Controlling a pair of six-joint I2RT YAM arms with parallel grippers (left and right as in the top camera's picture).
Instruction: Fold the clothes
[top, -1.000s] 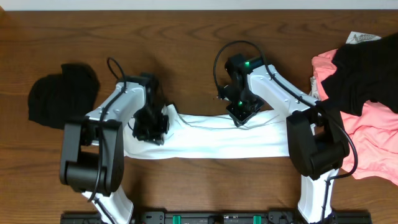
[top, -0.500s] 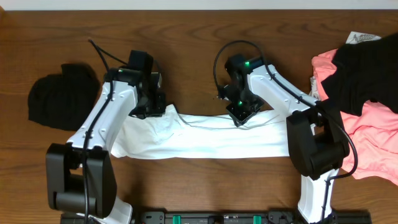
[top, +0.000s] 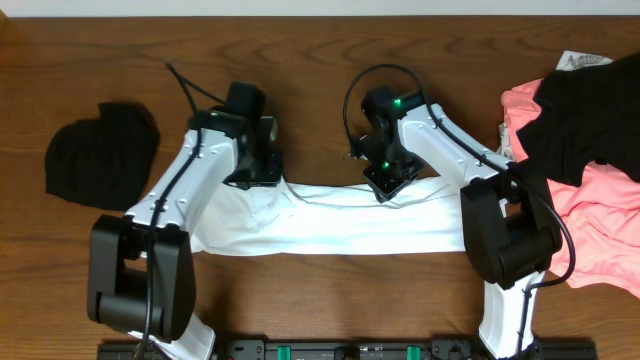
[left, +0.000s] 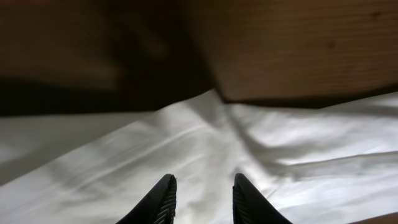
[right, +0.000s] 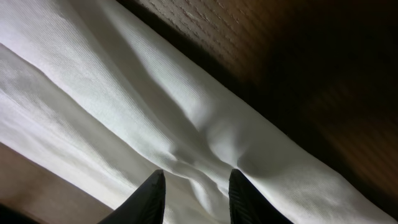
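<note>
With the white T-shirt (top: 330, 225) folded into a band, both arms' jaws stand narrowly parted above its far edge, gripping nothing, so the next fold likely needs fresh grasps.

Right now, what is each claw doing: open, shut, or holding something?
Left gripper: open, above the white T-shirt.
Right gripper: open, fingertips against the shirt.
</note>
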